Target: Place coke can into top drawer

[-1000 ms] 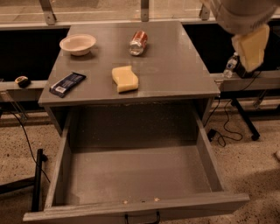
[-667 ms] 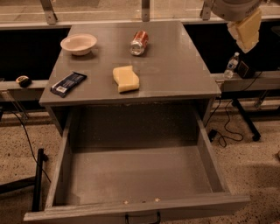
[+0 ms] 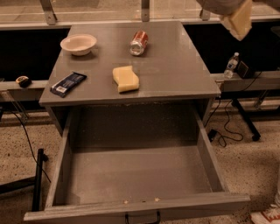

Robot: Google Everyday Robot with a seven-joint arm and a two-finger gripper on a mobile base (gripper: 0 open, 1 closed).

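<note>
Hanging at the upper right corner as a pale yellow gripper [image 3: 238, 19], cut off by the frame edge, under a grey stretch of arm [image 3: 218, 5] reaching in from the top; sits high and to the right of the cabinet top [image 3: 175, 65], well apart from everything on it; cannot tell whether open or closed. Counting on that grey top: one coke can [image 3: 138, 43], lying on its side near the back edge, silver end toward the camera; one pale bowl [image 3: 78, 44] at the back left; one yellow sponge [image 3: 125, 78] near the front middle; one dark blue snack bar wrapper [image 3: 68, 84] at the front left edge. Below, one top drawer [image 3: 59, 162] pulled out toward the camera; off to the right, one water bottle [image 3: 230, 65] standing upright on a low ledge.
</note>
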